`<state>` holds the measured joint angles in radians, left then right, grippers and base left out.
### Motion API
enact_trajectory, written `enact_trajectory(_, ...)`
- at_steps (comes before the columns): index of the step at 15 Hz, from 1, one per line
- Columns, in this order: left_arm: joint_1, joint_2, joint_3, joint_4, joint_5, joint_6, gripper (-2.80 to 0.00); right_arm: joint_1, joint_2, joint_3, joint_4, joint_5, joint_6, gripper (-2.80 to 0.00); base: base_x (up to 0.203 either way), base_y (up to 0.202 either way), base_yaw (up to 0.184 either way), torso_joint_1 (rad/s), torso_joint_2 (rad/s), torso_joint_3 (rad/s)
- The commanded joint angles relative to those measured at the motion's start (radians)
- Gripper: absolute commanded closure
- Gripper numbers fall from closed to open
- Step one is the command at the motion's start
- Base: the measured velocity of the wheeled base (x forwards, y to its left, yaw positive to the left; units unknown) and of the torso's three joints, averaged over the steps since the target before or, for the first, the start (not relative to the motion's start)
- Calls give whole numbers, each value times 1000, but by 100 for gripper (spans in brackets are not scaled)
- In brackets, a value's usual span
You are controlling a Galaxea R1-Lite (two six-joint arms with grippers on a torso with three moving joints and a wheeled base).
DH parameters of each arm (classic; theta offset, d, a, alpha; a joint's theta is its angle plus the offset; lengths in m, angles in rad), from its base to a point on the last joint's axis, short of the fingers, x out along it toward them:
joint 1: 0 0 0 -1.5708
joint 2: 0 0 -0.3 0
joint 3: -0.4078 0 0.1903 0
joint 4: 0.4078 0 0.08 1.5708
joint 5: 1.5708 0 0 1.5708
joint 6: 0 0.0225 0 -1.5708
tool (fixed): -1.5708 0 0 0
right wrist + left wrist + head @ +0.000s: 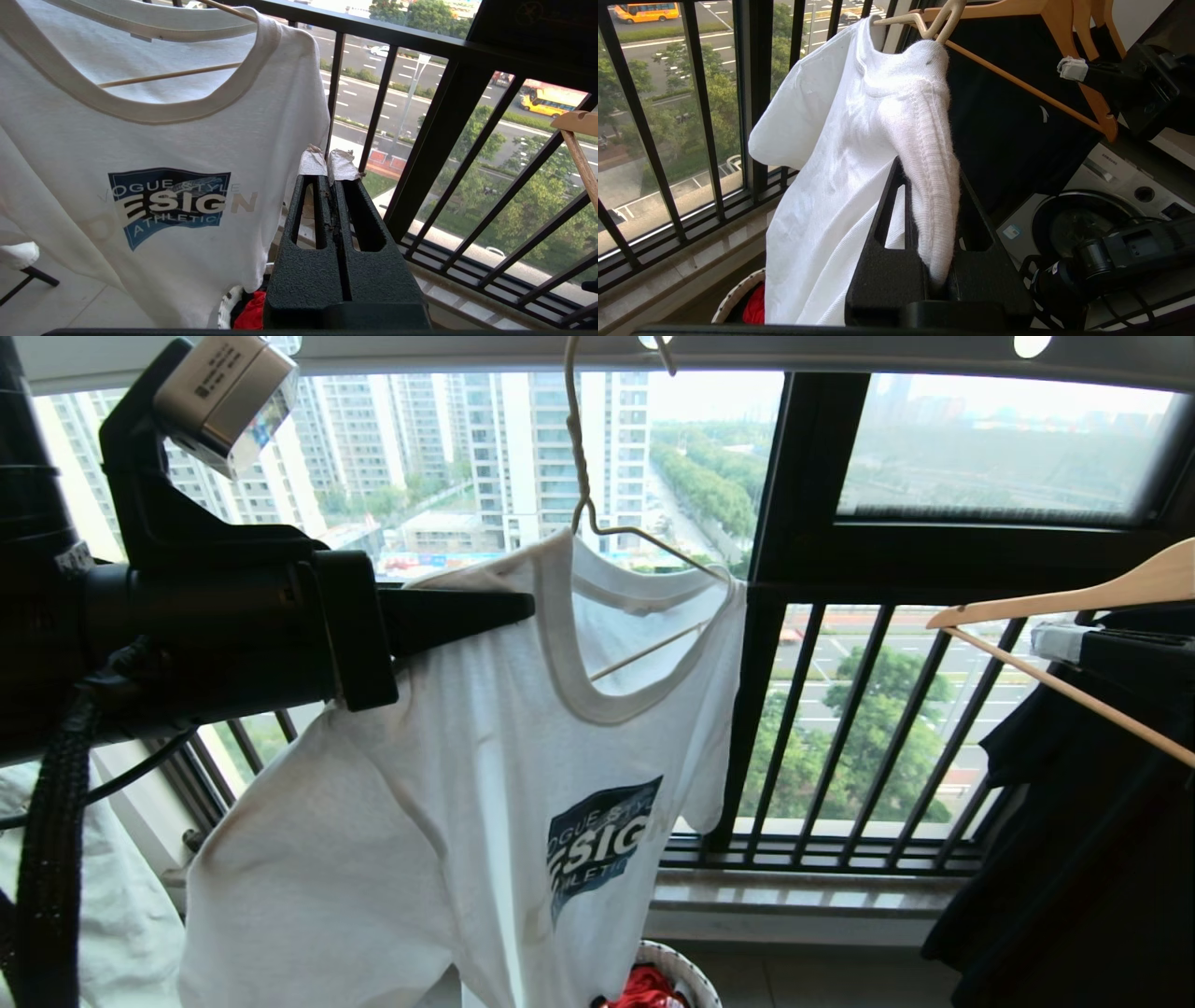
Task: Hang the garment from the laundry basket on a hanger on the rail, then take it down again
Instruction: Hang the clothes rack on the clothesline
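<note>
1. Below, the basket holds something red.
2. T-shirt hangs on the hanger; left hand pinches its shoulder.
3. Right hand is pressed together, empty.

I lose the hanger hook at the head view's top edge; can't see where it meets the rail. Garment hem cut off below, hiding most of the laundry basket. Left end effector tips buried in cloth.
</note>
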<state>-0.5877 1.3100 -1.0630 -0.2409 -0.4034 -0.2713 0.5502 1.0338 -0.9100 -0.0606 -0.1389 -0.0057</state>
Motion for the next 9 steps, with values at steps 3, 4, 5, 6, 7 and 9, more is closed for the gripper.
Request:
enact_trajectory(3, -15, -24, -7, -3, 48, 12, 0, 0, 2, 0, -1, 0, 0, 0, 0, 0, 0, 0, 0, 0)
enact_trajectory(4, -15, -24, -9, -3, 74, 43, 0, 0, 2, 0, -1, 2, 0, 0, 0, 0, 0, 0, 0, 0)
enact_trajectory(5, -15, -21, -8, -2, 89, 83, 0, 0, 3, 0, -1, 2, 0, 0, 0, 0, 0, 0, 0, 0)
enact_trajectory(6, -15, -21, -8, -2, 97, 91, 0, 0, 2, 0, -1, 2, 0, 0, 0, 0, 0, 0, 0, 0)
enact_trajectory(7, -15, -20, -9, -3, 100, 92, 0, 0, 3, 0, -1, 2, 0, 0, 0, 0, 0, 0, 0, 0)
enact_trajectory(9, -15, -17, -13, -3, 106, 98, 0, 0, 2, 0, -1, 2, 0, 0, 0, 0, 0, 0, 0, 0)
